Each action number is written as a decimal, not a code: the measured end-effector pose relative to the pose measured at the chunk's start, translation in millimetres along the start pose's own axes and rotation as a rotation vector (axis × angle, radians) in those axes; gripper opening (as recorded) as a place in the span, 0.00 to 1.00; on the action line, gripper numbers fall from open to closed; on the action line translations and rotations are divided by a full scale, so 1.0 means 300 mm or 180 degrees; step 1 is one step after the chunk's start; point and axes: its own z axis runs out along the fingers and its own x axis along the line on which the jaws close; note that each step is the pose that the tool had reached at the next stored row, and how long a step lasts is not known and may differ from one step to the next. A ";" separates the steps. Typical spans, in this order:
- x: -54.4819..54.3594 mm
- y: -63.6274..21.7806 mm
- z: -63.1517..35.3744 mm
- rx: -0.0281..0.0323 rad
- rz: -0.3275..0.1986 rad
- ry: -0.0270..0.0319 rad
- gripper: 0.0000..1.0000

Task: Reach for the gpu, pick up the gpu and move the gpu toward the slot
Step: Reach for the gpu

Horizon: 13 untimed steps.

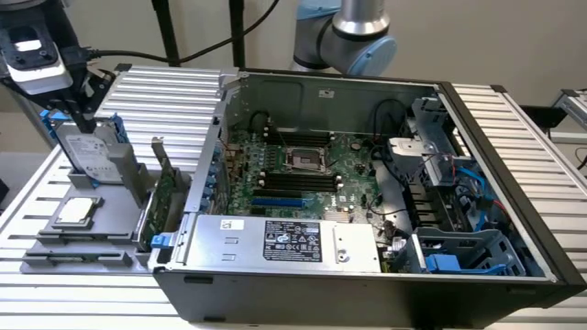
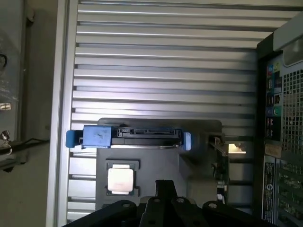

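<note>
Closed, empty jaws hang over the hard drive, the gpu edge-on beside the case.

silver-grey arm with pale blue joint caps and black cables

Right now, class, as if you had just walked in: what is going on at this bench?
A robot arm's pincer hangs over a grey parts holder beside an open computer case. It is above the hard drive with blue rails. The gpu stands on edge in the holder, nearer the case, untouched and not yet picked up. A CPU chip lies flat in the holder too.
</note>
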 end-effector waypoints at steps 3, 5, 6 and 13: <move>-0.044 -0.017 0.000 0.0001 0.0000 0.0004 0.11; -0.064 -0.030 0.002 0.0001 0.0000 0.0003 0.11; -0.072 -0.037 0.004 0.0002 0.0001 0.0002 0.11; -0.116 -0.077 0.031 0.0012 0.0000 -0.0021 0.11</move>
